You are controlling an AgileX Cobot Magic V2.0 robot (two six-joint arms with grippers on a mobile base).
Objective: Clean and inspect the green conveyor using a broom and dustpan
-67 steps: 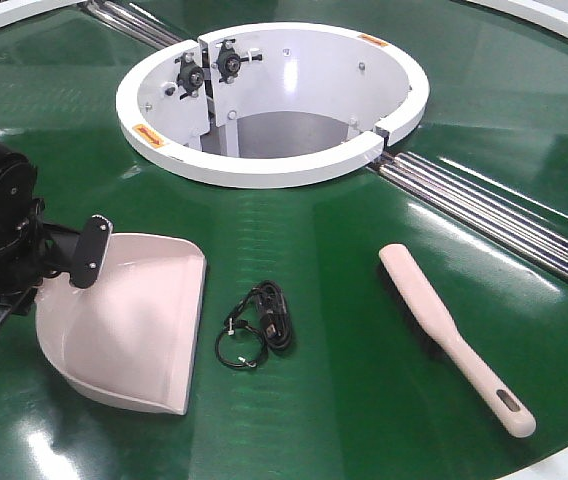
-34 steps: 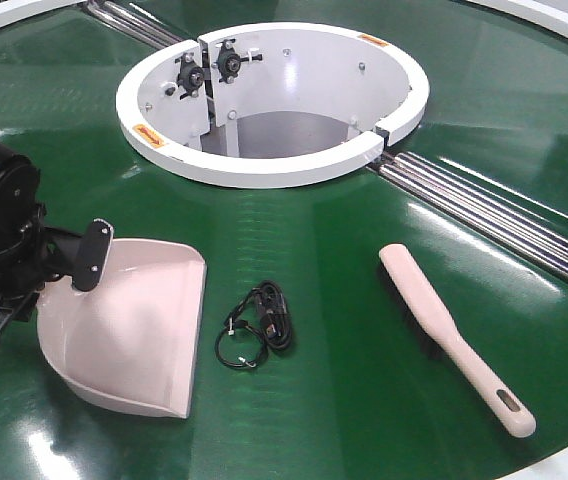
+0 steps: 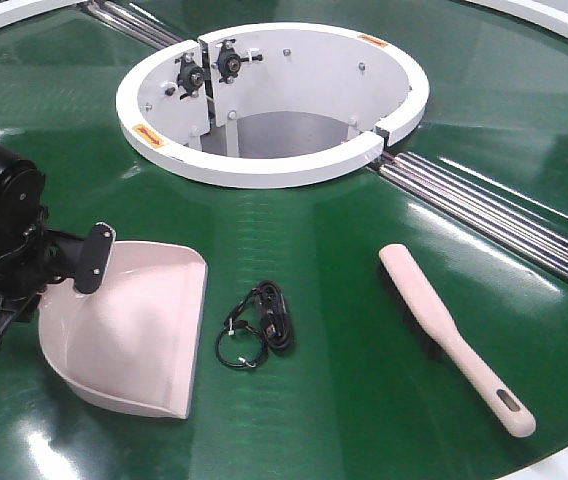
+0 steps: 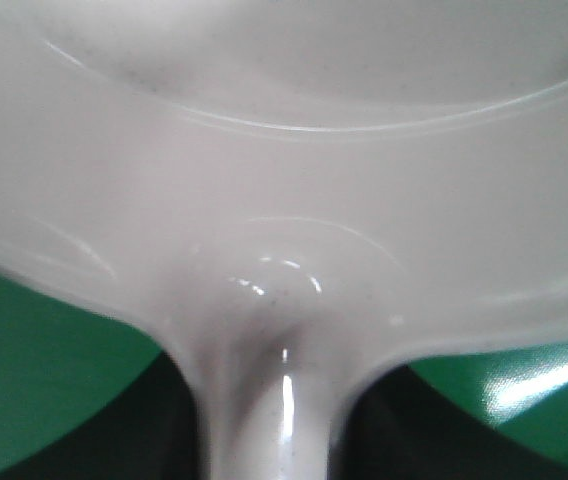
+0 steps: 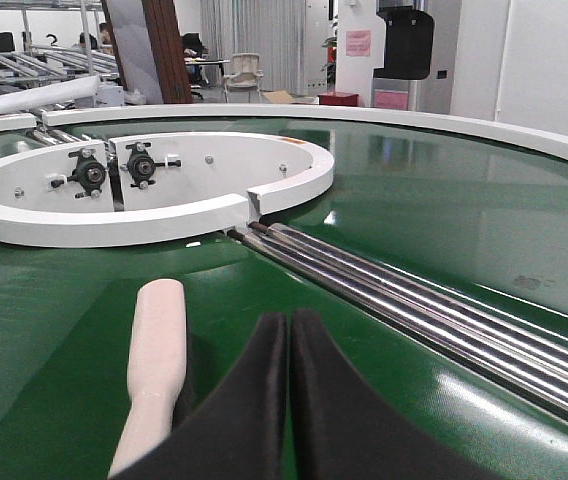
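Exterior front-facing view: left gripper clamps the pale pink plastic scoop dustpan near the left edge; its glossy handle could slip, twisting.

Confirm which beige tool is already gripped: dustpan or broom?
The dustpan: the left gripper holds its handle. The broom lies free on the belt, beside the right gripper, whose jaws are shut on nothing.

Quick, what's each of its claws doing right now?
Left gripper: closed on the dustpan handle.
Right gripper: closed, holding nothing.
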